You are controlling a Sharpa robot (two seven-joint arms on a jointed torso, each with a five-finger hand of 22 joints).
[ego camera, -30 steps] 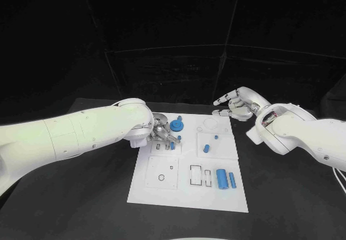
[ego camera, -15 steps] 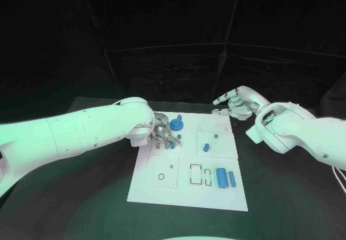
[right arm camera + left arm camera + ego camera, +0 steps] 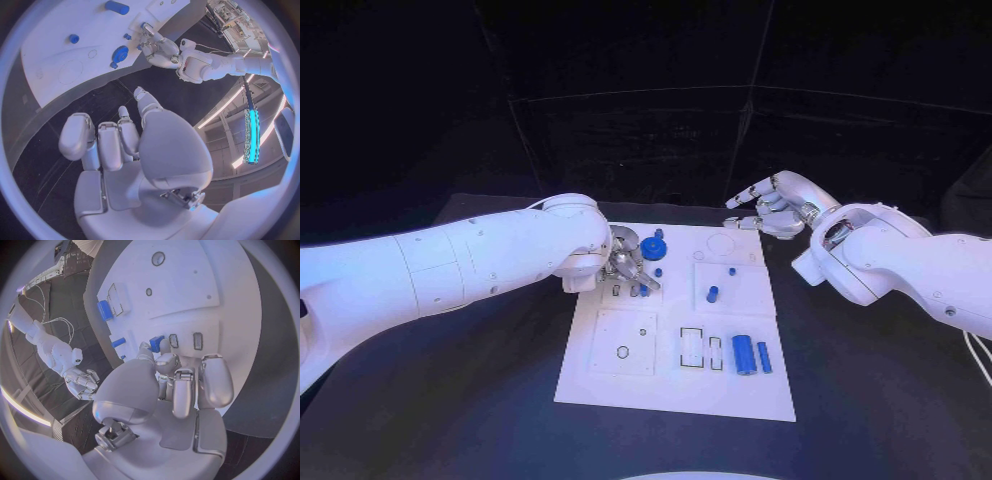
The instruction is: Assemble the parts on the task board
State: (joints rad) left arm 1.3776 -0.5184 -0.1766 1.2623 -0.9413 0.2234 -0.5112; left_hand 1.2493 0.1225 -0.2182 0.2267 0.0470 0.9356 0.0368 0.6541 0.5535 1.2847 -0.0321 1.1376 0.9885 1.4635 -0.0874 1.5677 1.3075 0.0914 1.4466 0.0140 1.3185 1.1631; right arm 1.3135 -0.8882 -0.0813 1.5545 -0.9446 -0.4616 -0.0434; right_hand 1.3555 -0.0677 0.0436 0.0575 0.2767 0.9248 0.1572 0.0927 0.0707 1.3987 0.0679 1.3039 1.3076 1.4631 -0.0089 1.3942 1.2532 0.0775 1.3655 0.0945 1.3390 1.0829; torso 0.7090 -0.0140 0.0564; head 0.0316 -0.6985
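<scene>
1. Blue part (image 3: 156, 343) standing near left hand (image 3: 626, 268) fingertips, beside task board (image 3: 678, 385) slots, likely for insertion.
2. Right hand (image 3: 770, 212) empty, fingers loosely apart, parked off board's far corner, out of the way.

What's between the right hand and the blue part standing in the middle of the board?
A small blue peg. The right hand hovers off the task board's far right corner, holding nothing; the peg stands on the white plate between it and the blue part.
</scene>
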